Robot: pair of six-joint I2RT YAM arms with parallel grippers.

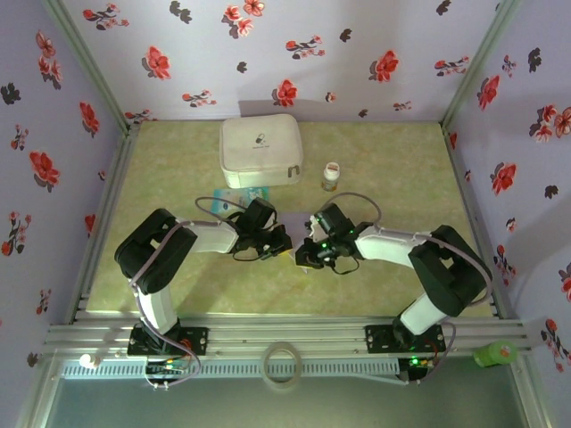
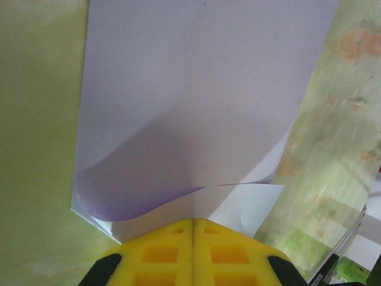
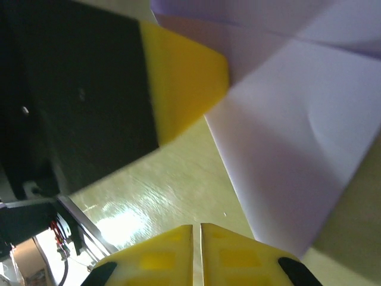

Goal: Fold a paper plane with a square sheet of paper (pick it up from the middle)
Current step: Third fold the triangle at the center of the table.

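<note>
Left arm (image 1: 159, 254): base at the near left, elbow pushed out to the left, forearm angled inward toward the middle.
Left gripper (image 1: 280, 242): low, wrist tilted down; fingers (image 2: 161, 253) pressed flat together with no gap between them.
Right arm (image 1: 446, 267): base at the near right, elbow out to the right, forearm reaching inward.
Right gripper (image 1: 304, 253): low, facing the left gripper; fingers (image 3: 158, 256) nearly together, only a thin slit between them.
Spacing: the two grippers sit just beside each other, tips close.
</note>
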